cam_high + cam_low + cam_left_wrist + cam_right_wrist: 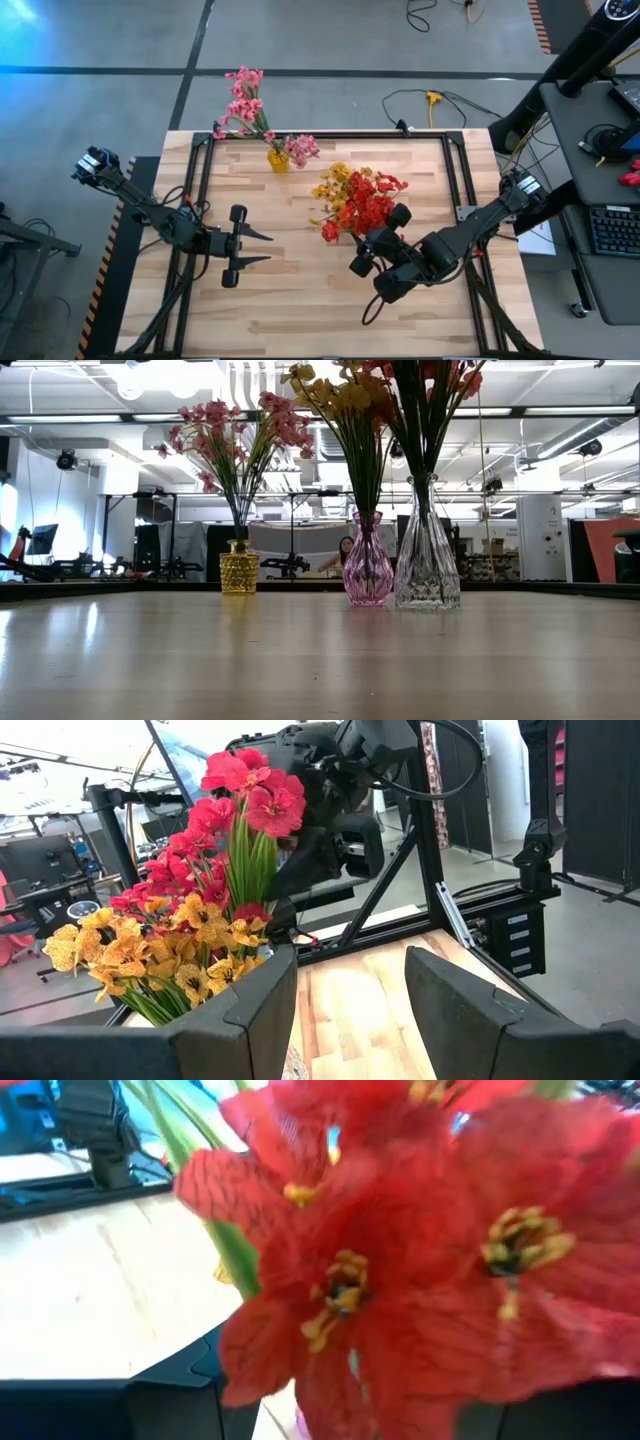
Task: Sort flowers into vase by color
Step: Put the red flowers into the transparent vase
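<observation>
Three vases stand in the table's far half. A yellow vase (pixel 238 573) holds pink flowers (pixel 243 100). A pink vase (pixel 368 572) holds yellow flowers (pixel 335 186), and a clear vase (pixel 427 570) holds red flowers (pixel 372 207). My right gripper (pixel 358 233) is at the red bunch's near side, open, with red blossoms (pixel 400 1270) filling its wrist view right over the fingers. My left gripper (pixel 270 248) hovers left of centre, open and holding nothing, pointing toward the table's right edge at the yellow and red bunches (pixel 200 900). My right gripper stands open with its fingers (pixel 175 1400) about halfway apart under the red blossoms. The petals (pixel 330 1370) hang over the gap between them. I cannot tell whether a finger touches the blossoms.
The near half of the wooden table (pixel 300 310) is bare boards. A black frame (pixel 205 160) runs round the table's edges. A desk with a keyboard (pixel 612 228) stands beyond the right edge, and cables (pixel 430 100) lie on the floor behind the table.
</observation>
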